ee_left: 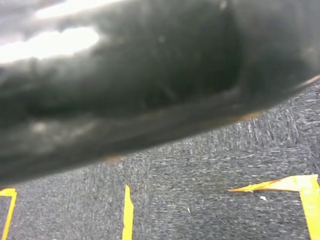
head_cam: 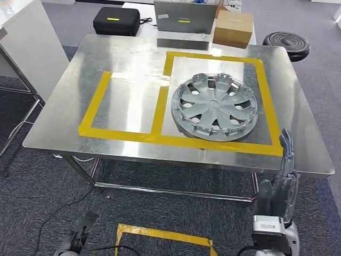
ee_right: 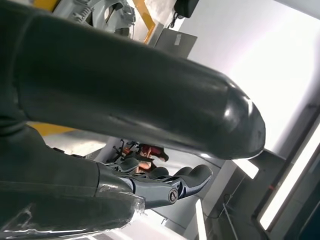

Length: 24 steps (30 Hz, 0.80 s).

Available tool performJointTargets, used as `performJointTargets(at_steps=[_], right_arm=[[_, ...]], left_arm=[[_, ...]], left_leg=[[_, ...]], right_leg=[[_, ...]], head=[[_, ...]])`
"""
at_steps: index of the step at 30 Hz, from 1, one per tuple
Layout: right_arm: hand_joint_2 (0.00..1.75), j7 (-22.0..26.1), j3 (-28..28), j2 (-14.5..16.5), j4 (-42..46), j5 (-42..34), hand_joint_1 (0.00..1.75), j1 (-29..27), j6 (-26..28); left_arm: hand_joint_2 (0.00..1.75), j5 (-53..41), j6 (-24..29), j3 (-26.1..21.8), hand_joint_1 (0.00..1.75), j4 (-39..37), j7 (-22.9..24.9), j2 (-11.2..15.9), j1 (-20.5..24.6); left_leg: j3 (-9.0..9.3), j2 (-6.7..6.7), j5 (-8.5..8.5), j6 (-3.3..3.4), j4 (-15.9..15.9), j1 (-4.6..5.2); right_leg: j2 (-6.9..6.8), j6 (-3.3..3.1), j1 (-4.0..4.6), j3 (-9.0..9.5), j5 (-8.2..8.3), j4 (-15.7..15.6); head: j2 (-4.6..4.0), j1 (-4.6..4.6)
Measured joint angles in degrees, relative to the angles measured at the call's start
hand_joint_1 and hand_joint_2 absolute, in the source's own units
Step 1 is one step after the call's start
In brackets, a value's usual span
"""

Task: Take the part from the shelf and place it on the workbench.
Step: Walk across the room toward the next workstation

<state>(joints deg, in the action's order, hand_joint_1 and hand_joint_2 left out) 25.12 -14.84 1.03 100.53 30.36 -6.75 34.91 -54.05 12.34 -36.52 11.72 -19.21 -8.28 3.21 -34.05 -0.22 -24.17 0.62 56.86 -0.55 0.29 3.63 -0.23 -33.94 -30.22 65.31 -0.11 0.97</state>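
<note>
On the desk [head_cam: 60,117] the left taped square [head_cam: 124,101] lies bare, while the hubcap [head_cam: 214,105] fills most of the right one and boxes [head_cam: 232,28] crowd the far edge.

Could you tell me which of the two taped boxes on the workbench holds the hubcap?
The larger box nearest the right robot hand holds the hubcap; the smaller box is bare.

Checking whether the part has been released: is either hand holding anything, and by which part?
Nothing is held. The hubcap lies on the workbench, apart from the right hand, whose fingers are empty. The left hand's fingers cannot be made out.
</note>
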Motion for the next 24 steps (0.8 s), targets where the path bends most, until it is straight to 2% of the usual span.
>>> performJointTargets(at_steps=[1, 2, 3, 5, 6, 7, 8, 10, 11, 12, 13, 14, 16, 17, 18, 19, 21, 22, 23, 24], right_arm=[[0.00, 0.15, 0.10, 0.08, 0.14, 0.00, 0.00, -0.11, 0.21], [0.00, 0.30, 0.21, 0.17, 0.32, 0.00, 0.00, -0.26, 0.43], [0.00, 0.40, 0.33, 0.23, 0.48, -0.01, 0.00, -0.40, 0.56], [0.00, 0.72, 0.68, 0.36, 0.69, -0.13, 0.00, -0.82, 1.08], [0.00, 1.01, 0.96, 0.49, 0.84, -0.38, 0.00, -1.05, 1.61], [0.00, 1.37, 1.32, 0.73, 1.02, -0.72, 0.00, -1.32, 2.37], [0.00, 1.82, 1.80, 1.05, 1.28, -1.00, 0.00, -1.64, 3.17], [0.00, 2.82, 3.36, 1.92, 1.93, -1.09, 0.00, -2.52, 4.38], [0.00, 3.27, 4.46, 2.41, 2.27, -1.04, 0.00, -3.11, 4.63], [0.00, 3.63, 5.68, 2.91, 2.61, -1.03, 0.00, -3.71, 4.79], [0.00, 3.84, 6.85, 3.36, 2.90, -1.13, 0.00, -4.23, 4.91], [0.00, 3.98, 7.84, 3.72, 3.16, -1.21, 0.00, -4.63, 5.01], [0.00, 4.16, 9.16, 4.25, 3.64, -1.22, 0.00, -5.17, 5.14], [0.00, 4.22, 9.59, 4.45, 3.86, -1.21, 0.00, -5.32, 5.16], [0.00, 4.27, 9.95, 4.63, 4.02, -1.20, 0.00, -5.43, 5.18], [0.00, 4.30, 10.24, 4.78, 4.13, -1.20, 0.00, -5.50, 5.20], [0.00, 4.32, 10.77, 4.99, 4.21, -1.20, 0.00, -5.69, 5.22], [0.00, 4.32, 11.01, 5.07, 4.27, -1.20, 0.00, -5.83, 5.22], [0.00, 4.32, 11.25, 5.13, 4.34, -1.24, 0.00, -5.96, 5.22], [0.00, 4.29, 11.46, 5.15, 4.40, -1.62, 0.00, -6.09, 5.14]], left_arm=[[0.00, 0.00, 0.01, -0.01, 0.00, 0.00, 0.00, -0.01, 0.00], [0.00, 0.00, 0.03, -0.02, 0.00, 0.00, 0.00, -0.02, 0.01], [0.00, 0.00, 0.04, -0.03, 0.00, 0.00, -0.01, -0.02, 0.01], [0.00, 0.00, 0.08, -0.04, 0.00, 0.00, -0.01, -0.03, -0.01], [0.00, 0.00, 0.11, -0.04, 0.00, 0.00, -0.01, -0.02, -0.03], [0.00, 0.00, 0.17, -0.05, 0.00, 0.00, -0.01, -0.02, -0.06], [0.00, -0.01, 0.23, -0.06, 0.00, 0.00, 0.00, -0.01, -0.08], [0.00, -0.04, 0.32, -0.07, 0.00, -0.01, 0.00, -0.08, -0.10], [0.00, -0.06, 0.36, -0.07, 0.00, -0.02, 0.00, -0.10, -0.13], [0.00, -0.08, 0.39, -0.09, 0.00, -0.02, 0.00, -0.11, -0.19], [0.00, -0.08, 0.43, -0.13, 0.00, -0.02, 0.00, -0.11, -0.25], [0.00, -0.09, 0.47, -0.17, 0.00, -0.02, 0.00, -0.09, -0.29], [0.00, -0.09, 0.51, -0.22, 0.00, -0.02, 0.00, -0.09, -0.22], [0.00, -0.09, 0.52, -0.22, 0.00, -0.02, 0.00, -0.09, -0.14], [0.00, -0.09, 0.54, -0.22, 0.00, -0.02, 0.00, -0.10, -0.09], [0.00, -0.09, 0.54, -0.22, 0.00, -0.02, 0.00, -0.11, -0.09], [0.00, -0.09, 0.54, -0.26, 0.00, -0.03, 0.00, -0.20, -0.25], [0.00, -0.09, 0.54, -0.31, 0.00, -0.04, 0.00, -0.23, -0.30], [0.00, -0.09, 0.55, -0.42, 0.00, -0.04, 0.00, -0.24, -0.32], [0.00, -0.09, 0.56, -0.52, 0.00, -0.04, -0.01, -0.23, -0.30]], left_leg=[[-0.25, -0.02, 0.28, -0.25, 0.02, 0.04], [-0.42, -0.04, 0.59, -0.56, 0.03, 0.08], [-0.56, -0.04, 0.91, -0.90, 0.04, 0.10], [-0.76, -0.05, 1.57, -1.66, -0.09, 0.05], [-0.97, -0.04, 1.37, -2.01, 0.05, 0.00], [-1.38, -0.04, 0.33, -2.35, 0.83, -0.03], [-2.13, -0.03, -1.59, -2.62, 2.69, -0.05], [-4.35, -0.02, -6.73, -3.02, 9.39, -0.08], [-5.28, -0.02, -8.52, -3.15, 12.83, -0.08], [-5.54, -0.02, -9.20, -3.21, 14.99, -0.07], [-4.86, -0.02, -8.74, -3.18, 15.22, -0.06], [-3.13, -0.02, -7.42, -3.07, 13.31, -0.05], [2.39, -0.01, -4.86, -2.71, 5.58, 0.00], [4.66, -0.03, -4.32, -2.49, 2.06, 0.05], [6.04, -0.06, -4.21, -2.25, -0.30, 0.11], [6.45, -0.08, -4.24, -1.97, -1.34, 0.22], [5.79, 0.01, -3.71, -1.05, -1.61, 0.21], [5.43, 0.09, -3.28, -0.50, -1.67, 0.16], [4.98, 0.18, -2.78, 0.00, -1.75, 0.06], [4.45, 0.25, -2.29, 0.33, -1.76, 0.02]], right_leg=[[0.05, -0.20, 0.08, 2.76, 0.86, -4.00], [0.10, -0.43, 0.17, 4.63, 1.35, -6.89], [0.17, -0.68, 0.29, 5.30, 1.36, -8.08], [0.24, -1.44, 0.46, 4.82, 1.87, -8.19], [0.19, -1.93, 0.42, 4.54, 2.21, -8.27], [0.13, -2.43, 0.34, 4.20, 2.66, -8.37], [0.05, -2.92, 0.23, 3.78, 3.17, -8.49], [-0.08, -3.46, 0.23, 2.75, 4.09, -8.49], [-0.13, -3.58, 0.26, 2.11, 4.56, -8.48], [-0.16, -3.58, 0.29, 1.45, 5.03, -8.46], [-0.16, -3.51, 0.30, 0.81, 5.49, -8.45], [-0.14, -3.38, 0.30, 0.24, 5.93, -8.44], [-0.07, -2.96, 0.40, -0.66, 6.72, -8.35], [-0.05, -2.68, 0.50, -1.03, 7.11, -8.25], [-0.05, -2.39, 0.60, -1.33, 7.51, -8.17], [-0.06, -2.08, 0.67, -1.58, 7.92, -8.14], [-0.03, -1.46, 0.57, -1.98, 8.46, -8.13], [-0.01, -1.13, 0.51, -2.45, 7.71, -7.53], [0.01, -0.78, 0.42, -3.22, 5.93, -5.77], [0.03, -0.47, 0.32, -4.31, 3.35, -2.74]], head=[[0.00, 0.01], [0.00, 0.03], [0.00, 0.02], [0.00, 0.02], [0.00, 0.01], [0.00, 0.10], [0.00, 0.20], [0.00, 0.39], [0.00, 0.40], [0.00, 0.40], [0.00, 0.41], [0.00, 0.41], [0.00, 0.43], [0.00, 0.40], [0.00, 0.38], [0.00, 0.36], [0.00, 0.38], [0.00, 0.31], [0.00, 0.21], [0.00, 0.11]])
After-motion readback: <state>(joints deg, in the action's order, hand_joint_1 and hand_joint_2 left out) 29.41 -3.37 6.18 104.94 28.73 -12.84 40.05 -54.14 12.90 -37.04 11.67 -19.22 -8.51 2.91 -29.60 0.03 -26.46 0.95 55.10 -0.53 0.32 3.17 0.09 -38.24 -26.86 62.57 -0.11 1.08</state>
